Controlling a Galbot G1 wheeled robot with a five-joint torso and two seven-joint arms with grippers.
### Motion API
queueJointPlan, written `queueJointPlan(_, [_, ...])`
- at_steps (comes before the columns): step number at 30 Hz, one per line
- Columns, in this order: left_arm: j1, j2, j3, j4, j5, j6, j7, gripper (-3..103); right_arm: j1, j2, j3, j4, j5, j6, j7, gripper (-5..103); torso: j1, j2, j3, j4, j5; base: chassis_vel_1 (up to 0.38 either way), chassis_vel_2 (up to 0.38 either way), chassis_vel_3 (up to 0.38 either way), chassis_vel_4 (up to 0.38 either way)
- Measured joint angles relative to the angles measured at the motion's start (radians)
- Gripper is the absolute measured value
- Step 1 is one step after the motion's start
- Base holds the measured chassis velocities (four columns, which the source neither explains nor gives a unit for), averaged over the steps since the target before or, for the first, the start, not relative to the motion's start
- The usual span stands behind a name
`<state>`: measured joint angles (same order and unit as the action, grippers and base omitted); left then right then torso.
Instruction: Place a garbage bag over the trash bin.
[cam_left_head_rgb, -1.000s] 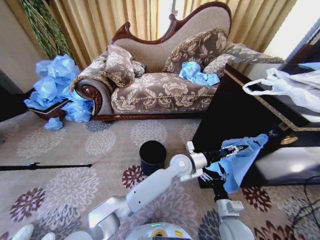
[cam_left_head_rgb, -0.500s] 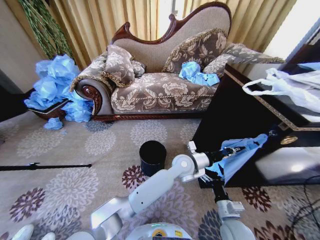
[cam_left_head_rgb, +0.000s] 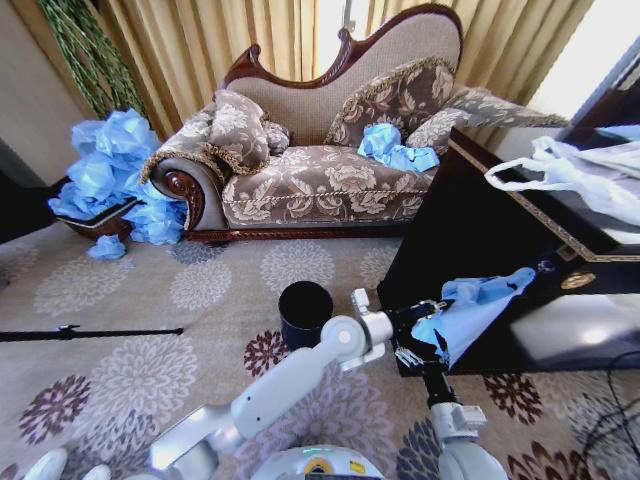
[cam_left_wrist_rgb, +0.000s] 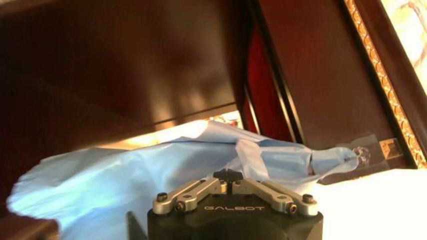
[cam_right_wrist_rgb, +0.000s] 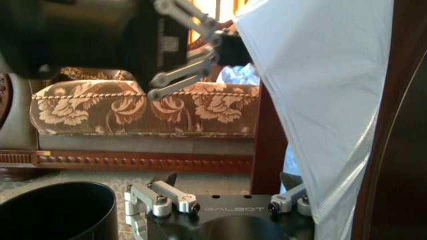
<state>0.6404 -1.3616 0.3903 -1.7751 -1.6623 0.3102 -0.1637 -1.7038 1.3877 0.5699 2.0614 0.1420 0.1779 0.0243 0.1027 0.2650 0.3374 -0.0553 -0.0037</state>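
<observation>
The trash bin (cam_left_head_rgb: 305, 312) is a small black cylinder standing upright on the carpet; its rim also shows in the right wrist view (cam_right_wrist_rgb: 53, 207). To its right, my left gripper (cam_left_head_rgb: 428, 312) is shut on the light-blue garbage bag (cam_left_head_rgb: 472, 308), which stretches toward the dark cabinet's front edge. In the left wrist view the left gripper (cam_left_wrist_rgb: 230, 176) pinches a fold of the garbage bag (cam_left_wrist_rgb: 167, 165). My right gripper (cam_left_head_rgb: 425, 352) sits just below the bag, pointing roughly level. It is open (cam_right_wrist_rgb: 227, 182), with the garbage bag (cam_right_wrist_rgb: 320, 75) hanging beside one finger.
A dark wooden cabinet (cam_left_head_rgb: 480, 220) stands right of the bin with a white plastic bag (cam_left_head_rgb: 580, 170) on top. Behind are an ornate sofa (cam_left_head_rgb: 320, 180) with a blue bag (cam_left_head_rgb: 395, 148) on it and a heap of blue bags (cam_left_head_rgb: 115, 175) at the left. A black pole (cam_left_head_rgb: 90, 332) lies on the carpet.
My left gripper has pulled the garbage bag leftward, closer to the bin. The bag is more bunched and hangs less low. The right arm has barely moved.
</observation>
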Motion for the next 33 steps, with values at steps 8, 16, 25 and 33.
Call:
queueJointPlan(8, [0.056,0.09,-0.045,-0.058,0.027,0.008,-0.008,0,0.001,0.011,-0.019,-0.003,-0.007,0.001,-0.001,100,0.0,0.0,0.0,0.0001,0.0,0.0,0.0,0.0,0.0])
queueJointPlan(16, [0.073,0.105,-0.08,-0.09,0.031,0.028,0.042,0,0.001,0.013,-0.031,-0.004,-0.019,0.001,-0.001,100,0.0,0.0,0.0,-0.0001,0.0,0.0,0.0,0.0,0.0])
queueJointPlan(25, [0.137,0.209,-0.169,-0.17,0.066,0.079,0.031,0,-0.009,0.02,-0.036,-0.004,-0.031,0.002,-0.001,100,0.0,0.0,0.0,0.0001,-0.0002,0.0,0.0,0.0,0.0])
queueJointPlan(33, [0.274,0.355,-0.298,-0.229,0.11,0.116,0.111,0,-0.005,0.022,-0.06,-0.01,-0.038,0.005,-0.001,100,0.0,0.0,0.0,0.0002,-0.0001,0.0,0.0,0.0,0.0])
